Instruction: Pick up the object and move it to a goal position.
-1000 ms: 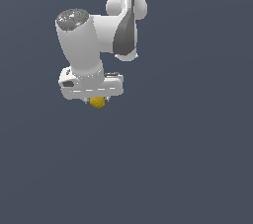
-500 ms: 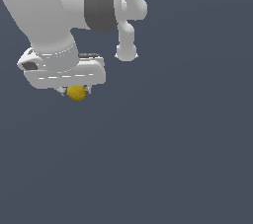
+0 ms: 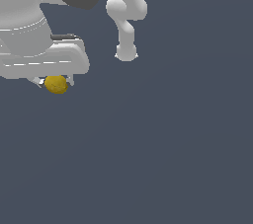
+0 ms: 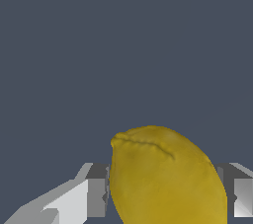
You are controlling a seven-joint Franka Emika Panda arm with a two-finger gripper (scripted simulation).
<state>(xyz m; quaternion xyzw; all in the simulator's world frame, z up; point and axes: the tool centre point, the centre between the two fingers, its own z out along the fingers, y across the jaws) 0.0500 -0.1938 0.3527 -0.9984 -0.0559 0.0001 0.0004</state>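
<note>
Plain dark grey-blue background fills both views. Near the exterior view's left edge, the white gripper (image 3: 55, 81) pinches the yellow lemon (image 3: 56, 84) between its fingers (image 4: 94, 191). Carrying well likely means steady grip pressure and smooth, unhurried travel.

plain slate-grey backdrop (image 3: 188, 144), flat even light

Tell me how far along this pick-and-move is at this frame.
Done: the pick. The yellow lemon sits between the gripper's fingers, under the white hand in the exterior view. In hand: carrying it. Left: reaching the goal, which no marker shows in either view.
</note>
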